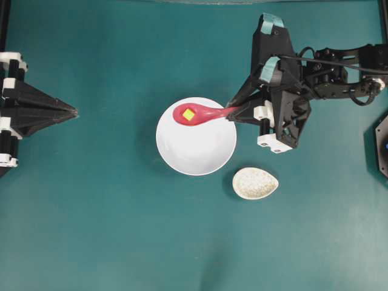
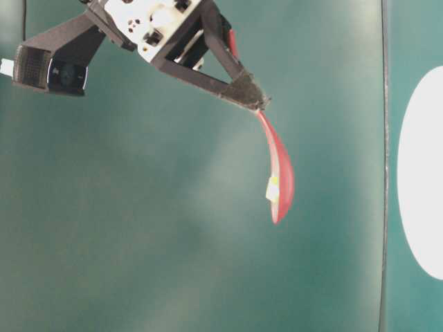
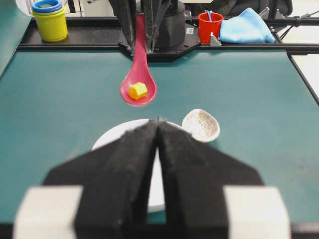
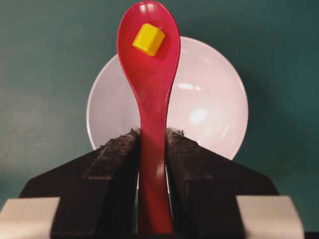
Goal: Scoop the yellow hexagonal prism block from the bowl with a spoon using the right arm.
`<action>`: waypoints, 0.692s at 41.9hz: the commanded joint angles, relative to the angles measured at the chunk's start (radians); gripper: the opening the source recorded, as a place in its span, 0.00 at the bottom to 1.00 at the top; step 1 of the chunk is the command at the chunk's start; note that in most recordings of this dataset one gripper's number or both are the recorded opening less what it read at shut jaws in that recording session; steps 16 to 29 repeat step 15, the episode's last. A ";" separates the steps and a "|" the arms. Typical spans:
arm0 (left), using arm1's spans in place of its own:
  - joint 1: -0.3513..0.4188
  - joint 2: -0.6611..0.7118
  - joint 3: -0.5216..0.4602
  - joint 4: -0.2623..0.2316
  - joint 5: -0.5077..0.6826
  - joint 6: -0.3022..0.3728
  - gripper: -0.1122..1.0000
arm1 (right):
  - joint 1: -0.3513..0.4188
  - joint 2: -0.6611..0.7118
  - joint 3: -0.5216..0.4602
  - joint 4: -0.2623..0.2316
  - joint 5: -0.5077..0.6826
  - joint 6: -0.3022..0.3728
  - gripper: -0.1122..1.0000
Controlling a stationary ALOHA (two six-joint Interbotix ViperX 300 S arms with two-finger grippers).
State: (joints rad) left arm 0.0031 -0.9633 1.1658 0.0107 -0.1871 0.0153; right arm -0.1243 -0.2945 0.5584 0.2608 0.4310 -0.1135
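Yellow hexagonal prism block (image 4: 148, 39) is seen lying in the head of the spoon (image 4: 149, 89), which is held raised above the bowl (image 1: 196, 144); the handle's rear part is seen between the fingers of the right gripper (image 4: 152, 144), which are clamped on it from both sides. In the table-level view the bowl is cut off by the right edge and only a white arc is shown; the block is made out there only as a small pale patch on the spoon's head. The left gripper (image 3: 158, 130) is seen with its fingers pressed together and nothing between them; much of the bowl is covered by it in the left wrist view. The speckled spoon rest (image 1: 255, 183) lies just beside the bowl; behind the table (image 1: 91, 230) stacked cups (image 3: 49, 19), a red cup (image 3: 210, 26) and a blue cloth (image 3: 246, 27) are partly visible.
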 commanded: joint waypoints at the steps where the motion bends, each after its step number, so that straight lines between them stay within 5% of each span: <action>1: 0.002 0.005 -0.034 0.002 -0.003 0.002 0.16 | 0.002 -0.021 -0.028 0.000 -0.008 0.000 0.31; 29: 0.002 0.005 -0.034 0.002 -0.003 0.002 0.16 | 0.002 -0.023 -0.026 0.000 -0.003 0.000 0.31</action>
